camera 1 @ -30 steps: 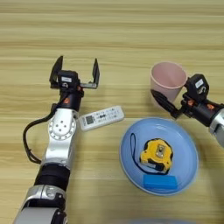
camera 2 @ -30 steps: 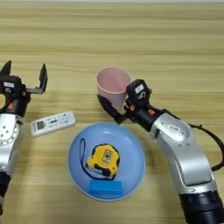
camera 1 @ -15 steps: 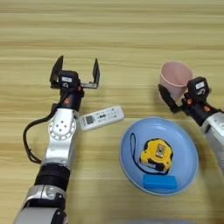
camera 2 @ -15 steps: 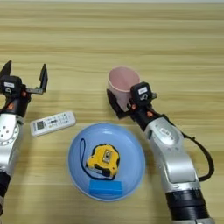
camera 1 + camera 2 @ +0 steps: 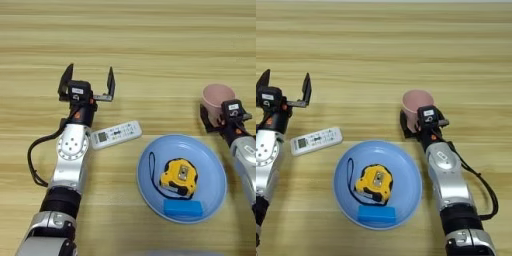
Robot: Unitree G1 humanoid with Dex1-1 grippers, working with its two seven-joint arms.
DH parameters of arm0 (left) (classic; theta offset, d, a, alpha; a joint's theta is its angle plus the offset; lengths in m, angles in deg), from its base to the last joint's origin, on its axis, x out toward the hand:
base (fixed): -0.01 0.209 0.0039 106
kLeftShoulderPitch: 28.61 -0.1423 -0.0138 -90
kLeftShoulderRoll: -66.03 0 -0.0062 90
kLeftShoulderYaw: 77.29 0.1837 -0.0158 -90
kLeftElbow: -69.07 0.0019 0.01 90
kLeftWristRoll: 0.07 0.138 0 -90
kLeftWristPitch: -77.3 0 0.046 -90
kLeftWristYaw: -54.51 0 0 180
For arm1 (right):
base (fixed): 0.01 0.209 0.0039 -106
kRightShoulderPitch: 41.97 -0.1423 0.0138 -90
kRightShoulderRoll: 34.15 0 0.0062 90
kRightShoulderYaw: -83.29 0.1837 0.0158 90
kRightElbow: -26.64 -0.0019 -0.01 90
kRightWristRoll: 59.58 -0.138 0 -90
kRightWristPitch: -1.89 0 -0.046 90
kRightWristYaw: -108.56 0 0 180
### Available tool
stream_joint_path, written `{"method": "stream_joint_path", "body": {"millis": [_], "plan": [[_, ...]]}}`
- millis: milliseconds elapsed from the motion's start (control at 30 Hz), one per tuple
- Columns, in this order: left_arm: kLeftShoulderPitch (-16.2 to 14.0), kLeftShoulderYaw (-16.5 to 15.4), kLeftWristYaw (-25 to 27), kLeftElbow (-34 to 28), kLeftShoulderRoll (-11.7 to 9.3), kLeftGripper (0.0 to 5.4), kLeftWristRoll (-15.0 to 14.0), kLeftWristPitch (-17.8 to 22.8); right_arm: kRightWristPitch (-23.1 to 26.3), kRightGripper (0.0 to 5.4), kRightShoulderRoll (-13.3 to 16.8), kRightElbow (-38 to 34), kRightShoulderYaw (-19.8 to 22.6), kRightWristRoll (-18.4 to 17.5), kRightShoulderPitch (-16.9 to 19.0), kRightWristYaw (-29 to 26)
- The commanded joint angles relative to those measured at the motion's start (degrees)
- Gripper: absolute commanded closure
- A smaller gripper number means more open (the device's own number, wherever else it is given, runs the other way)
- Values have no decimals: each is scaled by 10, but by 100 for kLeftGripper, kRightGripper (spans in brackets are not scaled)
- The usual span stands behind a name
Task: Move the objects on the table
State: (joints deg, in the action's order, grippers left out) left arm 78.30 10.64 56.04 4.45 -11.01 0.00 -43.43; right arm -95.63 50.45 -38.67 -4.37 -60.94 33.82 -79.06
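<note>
Right eye view shows us a blue plate (image 5: 406,170) on the table (image 5: 384,50) carrying a yellow tape measure (image 5: 374,183) and the blue block (image 5: 376,214). Our right gripper (image 5: 417,121) has its jaws clenched on the upright pink cup (image 5: 416,104), just beyond the plate's far right rim. Our left gripper (image 5: 88,84) hangs with jaws released just past the white remote (image 5: 116,134), with broad bare wood beyond.

Light wooden table (image 5: 150,45) fills view — horizontal plank grain.

On the desk (image 5: 150,45): one pink cup (image 5: 417,103), one white remote (image 5: 116,135), one blue plate (image 5: 406,165). On the plate, one yellow tape measure (image 5: 374,182) and one blue block (image 5: 376,214). Two robot arms, each ending in one gripper: left gripper (image 5: 88,83), right gripper (image 5: 415,122).
</note>
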Motion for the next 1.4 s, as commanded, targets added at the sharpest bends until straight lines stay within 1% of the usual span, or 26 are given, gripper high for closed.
{"method": "stream_joint_path", "body": {"millis": [33,267,300,533,900,1000,1067,1267,1400], "plan": [[4,0,-2,-5,-2,0,7,-4,0,107,-1,34,7,1,-14,3],[3,0,-1,-6,-4,0,6,-4,-1,108,-3,48,14,-8,-17,-2],[3,0,-1,-6,-4,0,6,-4,-1,79,-3,48,15,-9,-17,-3],[3,0,-1,-5,-4,0,5,-5,-1,3,-5,34,19,-13,-14,-6],[2,0,-1,-8,-4,0,5,-4,11,3,-6,-13,21,-18,10,-9],[3,0,-1,-6,-4,0,5,-4,16,3,-6,-27,21,-20,20,-11],[3,0,-1,-6,-4,0,5,-4,22,3,-7,-42,23,-25,32,-13],[5,-1,0,-4,-5,0,4,-5,45,3,-13,-94,25,-37,76,-19],[6,-1,0,-2,-5,0,4,-5,49,3,-16,-123,23,-43,110,-23]]}}
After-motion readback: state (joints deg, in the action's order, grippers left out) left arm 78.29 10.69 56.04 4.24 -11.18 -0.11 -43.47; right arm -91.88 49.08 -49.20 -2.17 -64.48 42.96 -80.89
